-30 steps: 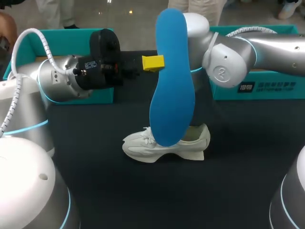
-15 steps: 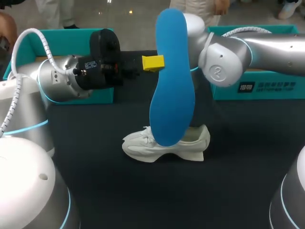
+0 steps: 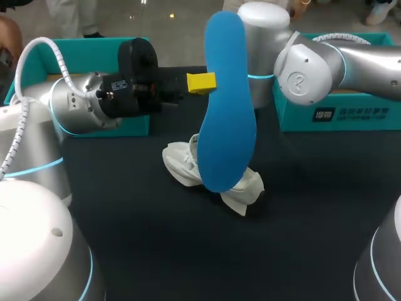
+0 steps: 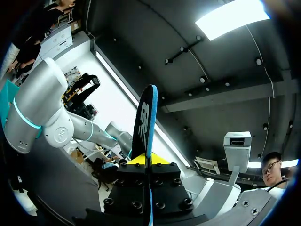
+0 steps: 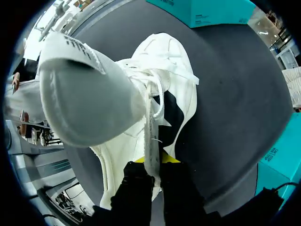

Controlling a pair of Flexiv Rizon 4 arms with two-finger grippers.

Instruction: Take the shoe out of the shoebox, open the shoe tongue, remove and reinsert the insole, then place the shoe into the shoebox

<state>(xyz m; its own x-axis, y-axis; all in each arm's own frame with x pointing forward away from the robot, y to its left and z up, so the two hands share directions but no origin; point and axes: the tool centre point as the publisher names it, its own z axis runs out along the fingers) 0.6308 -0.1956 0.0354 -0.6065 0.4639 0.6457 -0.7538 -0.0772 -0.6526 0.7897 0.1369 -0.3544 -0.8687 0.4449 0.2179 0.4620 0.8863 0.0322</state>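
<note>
My left gripper (image 3: pixel 202 82) is shut on the blue insole (image 3: pixel 227 119) and holds it upright above the table's middle. In the left wrist view the insole (image 4: pixel 145 117) stands edge-on between the fingers of that gripper (image 4: pixel 148 162). Behind and below the insole, the white shoe (image 3: pixel 182 162) sits tilted on the black table. My right arm (image 3: pixel 313 69) comes in from the upper right, with its gripper hidden behind the insole. The right wrist view shows the right gripper (image 5: pixel 151 165) shut on the thin side edge of the shoe (image 5: pixel 164 61), with the tongue (image 5: pixel 89 99) raised.
A teal shoebox (image 3: pixel 81 47) stands at the back left behind my left arm. A second teal box part (image 3: pixel 338 116) lies at the back right. The black table (image 3: pixel 188 251) lies bare in front of the shoe.
My right gripper has shut on the shoe's edge. The shoe has turned and tipped up, its heel swung toward the front. The left arm and insole have stayed still.
</note>
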